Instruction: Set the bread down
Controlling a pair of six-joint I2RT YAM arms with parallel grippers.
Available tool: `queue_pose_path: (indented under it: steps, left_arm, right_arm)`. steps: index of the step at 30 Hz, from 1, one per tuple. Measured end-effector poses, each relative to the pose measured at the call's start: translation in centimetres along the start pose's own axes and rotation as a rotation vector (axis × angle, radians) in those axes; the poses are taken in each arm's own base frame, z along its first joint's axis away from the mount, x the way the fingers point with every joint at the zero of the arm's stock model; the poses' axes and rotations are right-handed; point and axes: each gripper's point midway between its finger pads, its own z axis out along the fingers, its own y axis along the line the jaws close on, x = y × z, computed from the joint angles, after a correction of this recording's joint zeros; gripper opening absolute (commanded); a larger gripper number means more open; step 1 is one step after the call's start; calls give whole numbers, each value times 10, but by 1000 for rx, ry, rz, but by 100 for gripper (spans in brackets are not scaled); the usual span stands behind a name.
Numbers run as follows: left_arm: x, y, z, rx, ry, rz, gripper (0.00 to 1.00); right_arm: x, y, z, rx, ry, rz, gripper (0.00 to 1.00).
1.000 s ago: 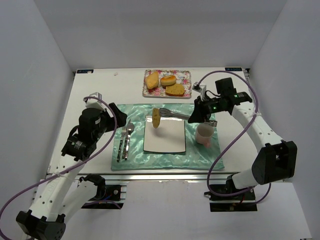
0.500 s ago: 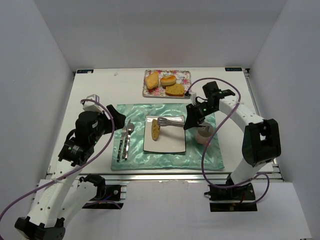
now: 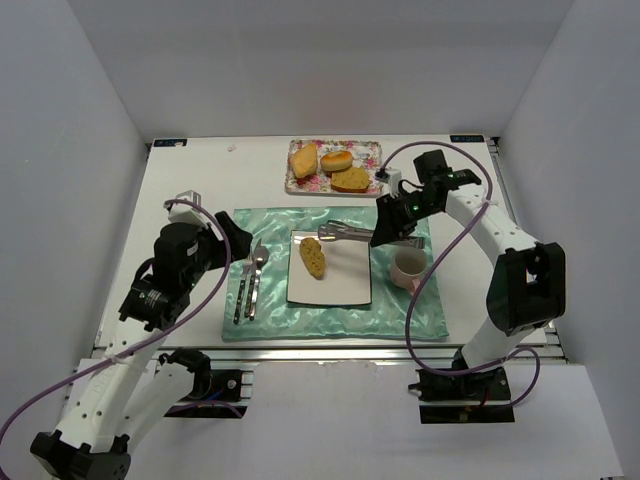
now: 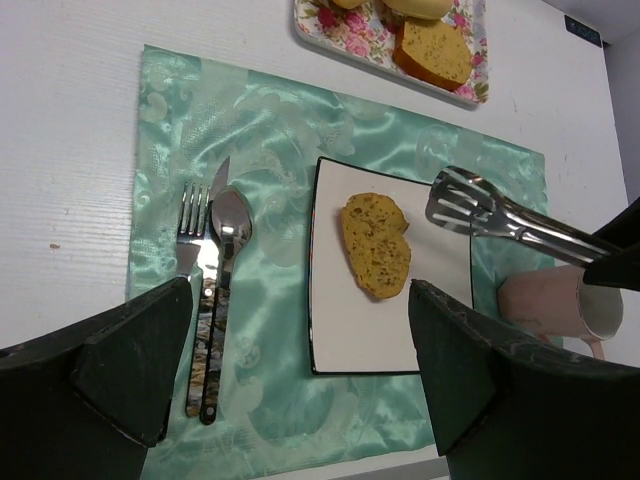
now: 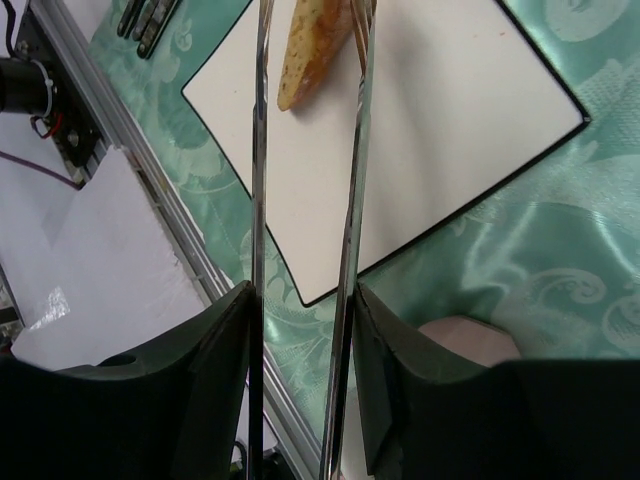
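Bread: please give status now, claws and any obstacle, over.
Left claw open, empty. Right claw part open on tongs, tongs spread, clear of bread. Bread lying on plate. Mug beside plate, not in the way.

White walls [image 3: 330, 60] are enclosing the white tabletop [image 3: 200, 170] along its left, far and right edges. Soft, even light is falling across it. A metal rail [image 3: 300, 351] is running along the near edge.

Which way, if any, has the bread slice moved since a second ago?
Yes: the bread slice dropped from the tongs onto the plate, left of centre.
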Motion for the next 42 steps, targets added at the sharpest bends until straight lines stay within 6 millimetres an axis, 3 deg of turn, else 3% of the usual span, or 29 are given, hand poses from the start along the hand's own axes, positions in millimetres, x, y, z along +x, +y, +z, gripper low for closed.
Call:
queue_pose_path:
  steps: [4,8,11,14,18,22,28,32,38,42]
  left_arm:
    - [2,1,3,-5,10,4,98]
    - [5,2,7,-14,25,10,98]
    - [5,2,8,-16,27,11,98]
    - [6,3,7,-18,30,11,98]
    - [4,2,6,-18,29,3,98]
    - [4,2,6,-20,26,-9,98]
    - [3,-1,13,-21,26,-23,98]
    - [8,2,22,-37,53,-17,98]
    - [10,2,26,-46,68,-8,98]
    - [9,2,26,-45,65,-8,98]
  right_arm:
    - [-18,-5,-8,32,-42,5,47]
    - [-71,-14,-11,58,-141,7,47]
    - [-110,-31,-2,62,-209,52,47]
    - [-130,-53,18,49,-240,156,47]
    - [-134,-73,49,-10,-237,338,48]
    - [-138,-81,68,-84,-246,487,53]
    - [-168,-74,70,-198,-321,590,56]
    - [-177,-74,71,-234,-343,633,56]
    - [-170,-77,78,-255,-323,696,55]
    - [-154,-78,83,-255,-293,751,56]
